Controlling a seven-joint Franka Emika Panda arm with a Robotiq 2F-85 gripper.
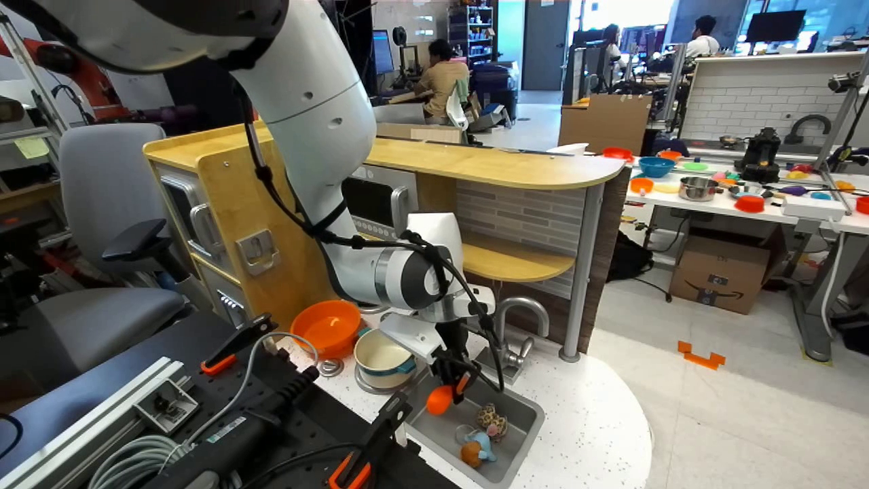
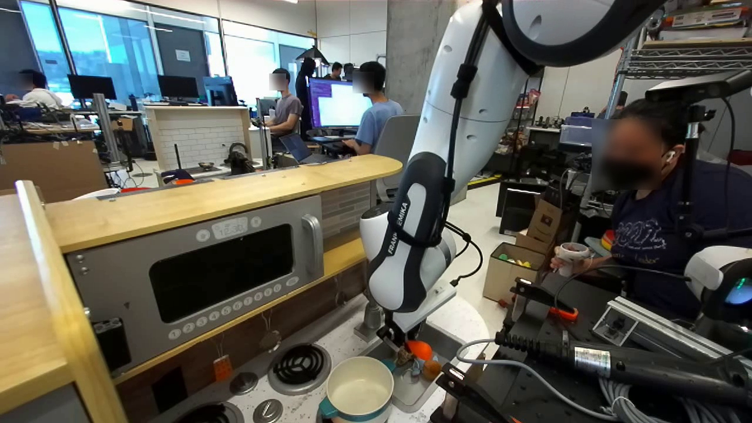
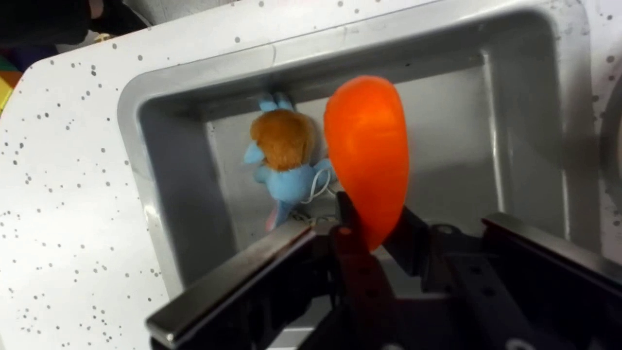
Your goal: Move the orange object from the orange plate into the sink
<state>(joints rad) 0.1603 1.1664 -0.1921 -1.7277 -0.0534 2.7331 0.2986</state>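
1. My fingers (image 3: 413, 240) are pinching the orange object (image 3: 368, 146) by its narrow end, its broad end sticking out past my tips.
2. I am holding it over the sink (image 3: 187, 194), near the rounded edge of the white speckled bench (image 1: 577, 407).
3. In the sink, a blue toy (image 3: 284, 163) with a brown head is lying just beside a spotted toy (image 1: 493, 421).
4. A cream pot (image 1: 381, 352) is standing just beside the sink, on the side away from that rounded edge.
5. The orange plate (image 1: 329, 326) is resting next to the pot, toward the bench's opposite end.
6. A grey faucet (image 1: 542, 322) is arching near the bench's back edge.
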